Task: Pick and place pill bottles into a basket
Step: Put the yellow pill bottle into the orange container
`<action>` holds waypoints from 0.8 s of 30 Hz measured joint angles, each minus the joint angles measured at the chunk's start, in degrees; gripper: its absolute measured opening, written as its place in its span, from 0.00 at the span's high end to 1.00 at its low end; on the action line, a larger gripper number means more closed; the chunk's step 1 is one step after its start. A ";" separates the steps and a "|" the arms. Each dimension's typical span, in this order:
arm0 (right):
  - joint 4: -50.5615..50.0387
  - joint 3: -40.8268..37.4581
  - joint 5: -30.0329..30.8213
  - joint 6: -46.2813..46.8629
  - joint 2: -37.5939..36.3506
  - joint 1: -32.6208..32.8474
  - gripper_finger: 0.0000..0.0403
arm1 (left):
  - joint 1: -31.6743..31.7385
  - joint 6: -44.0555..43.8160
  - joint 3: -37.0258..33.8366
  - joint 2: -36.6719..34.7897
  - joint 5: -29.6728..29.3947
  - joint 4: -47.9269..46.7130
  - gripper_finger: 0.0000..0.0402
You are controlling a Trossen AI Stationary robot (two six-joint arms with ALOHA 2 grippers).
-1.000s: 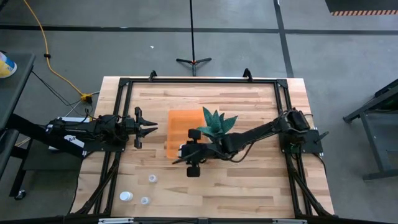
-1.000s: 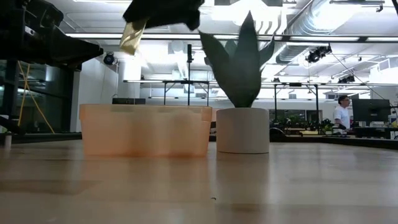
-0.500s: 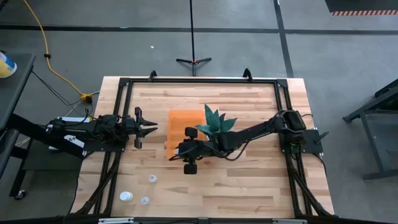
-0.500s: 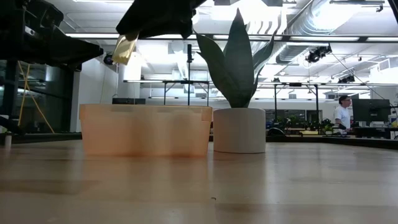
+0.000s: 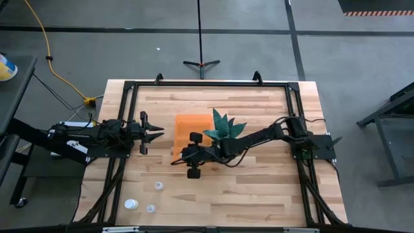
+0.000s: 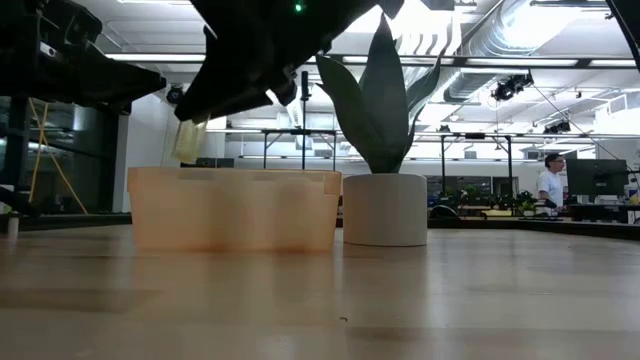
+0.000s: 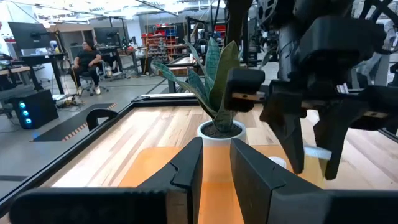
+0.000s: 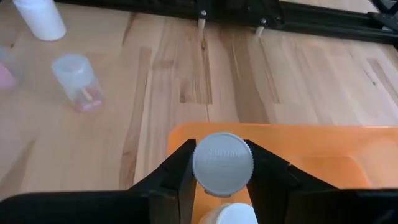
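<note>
over the basket [image 5: 189,133] edge, the right end effector [image 8: 222,186] grips a pill bottle [image 8: 222,163], cap facing the wrist camera, body hidden; the left end effector's [image 7: 214,163] fingers are parted.

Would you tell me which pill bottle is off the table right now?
The pill bottle clamped in the right gripper, over the orange basket; three others stand on the table and one is in the basket.

Pill bottles: five visible. Three loose on the table [image 5: 259,188] at 7 o'clock [image 5: 158,186] [image 5: 131,204] [image 5: 151,208], one in the right hand [image 8: 222,164], one inside the basket [image 8: 231,214]. Basket [image 5: 184,125]: one. Potted plant [image 5: 224,127]: one. Arms: two.
</note>
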 joint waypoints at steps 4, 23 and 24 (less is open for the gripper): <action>-2.08 0.00 -1.93 0.09 0.69 -0.38 0.72 | -0.02 0.00 0.00 0.00 -0.01 0.02 0.71; -10.53 0.00 -6.20 1.44 0.65 -0.56 0.72 | 0.00 0.01 0.00 0.00 -0.01 0.00 0.71; -11.05 0.00 -6.57 1.44 0.65 -0.64 0.73 | 0.00 0.01 0.00 0.00 -0.01 0.00 0.71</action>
